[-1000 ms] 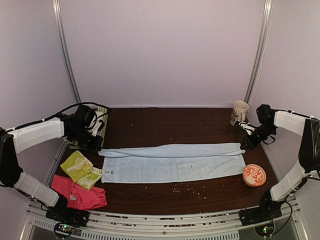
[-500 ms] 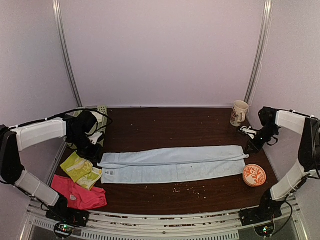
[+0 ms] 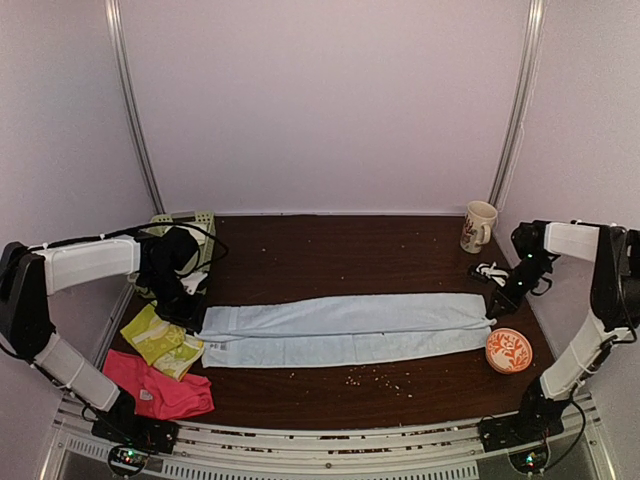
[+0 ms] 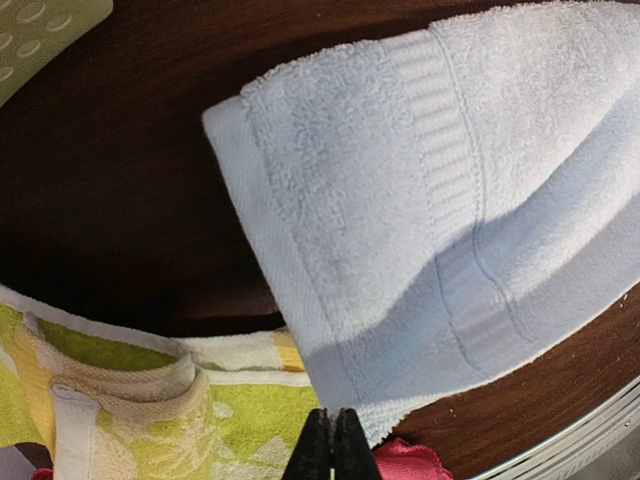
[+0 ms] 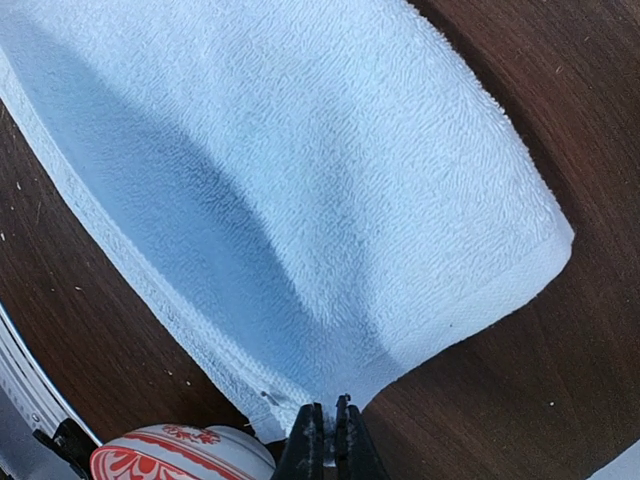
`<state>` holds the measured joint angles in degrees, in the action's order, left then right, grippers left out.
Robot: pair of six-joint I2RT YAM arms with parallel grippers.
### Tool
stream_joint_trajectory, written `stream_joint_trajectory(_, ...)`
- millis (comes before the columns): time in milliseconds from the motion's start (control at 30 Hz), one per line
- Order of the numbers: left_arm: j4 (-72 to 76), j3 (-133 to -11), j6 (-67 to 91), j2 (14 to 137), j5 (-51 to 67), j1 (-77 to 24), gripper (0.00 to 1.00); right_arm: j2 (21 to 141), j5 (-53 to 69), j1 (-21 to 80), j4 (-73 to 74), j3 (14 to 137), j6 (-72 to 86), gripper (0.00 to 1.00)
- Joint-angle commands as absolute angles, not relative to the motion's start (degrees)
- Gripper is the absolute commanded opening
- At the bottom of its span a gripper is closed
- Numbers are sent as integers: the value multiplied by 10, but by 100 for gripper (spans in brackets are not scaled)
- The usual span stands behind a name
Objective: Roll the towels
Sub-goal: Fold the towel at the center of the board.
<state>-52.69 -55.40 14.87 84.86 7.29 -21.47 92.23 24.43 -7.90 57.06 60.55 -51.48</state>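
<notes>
A long pale blue towel (image 3: 345,328) lies stretched across the dark table, folded lengthwise. My left gripper (image 3: 196,320) is shut on its left end; in the left wrist view the towel (image 4: 420,200) hangs from my closed fingertips (image 4: 333,440). My right gripper (image 3: 492,308) is shut on its right end; in the right wrist view the towel (image 5: 300,200) runs up from the pinched corner (image 5: 328,425). A yellow-green patterned towel (image 3: 160,338) and a hot-pink towel (image 3: 155,388) lie at the front left. No cream-white towel is in view.
A pale green slotted basket (image 3: 185,225) stands at the back left behind my left arm. A cream mug (image 3: 479,226) stands at the back right. An orange patterned bowl (image 3: 509,350) sits just right of the towel's right end. Crumbs dot the table in front.
Both grippers have drawn the towel's far edge toward the front, narrowing the fold. The left gripper has moved nearer the front; the right gripper has moved nearer the bowl.
</notes>
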Motion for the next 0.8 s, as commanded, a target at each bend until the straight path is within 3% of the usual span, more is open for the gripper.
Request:
stream_joint_trajectory(0, -545, -568, 136, 847, 89, -214, 0, 942, 242, -80, 593, 624, -550, 0)
stream_joint_trajectory(533, -602, -618, 128, 819, 75, -214, 0, 946, 230, -74, 668, 654, -617, 0)
stream_joint_trajectory(767, -625, -687, 121, 827, -34, -216, 0, 960, 227, -73, 675, 645, -624, 0)
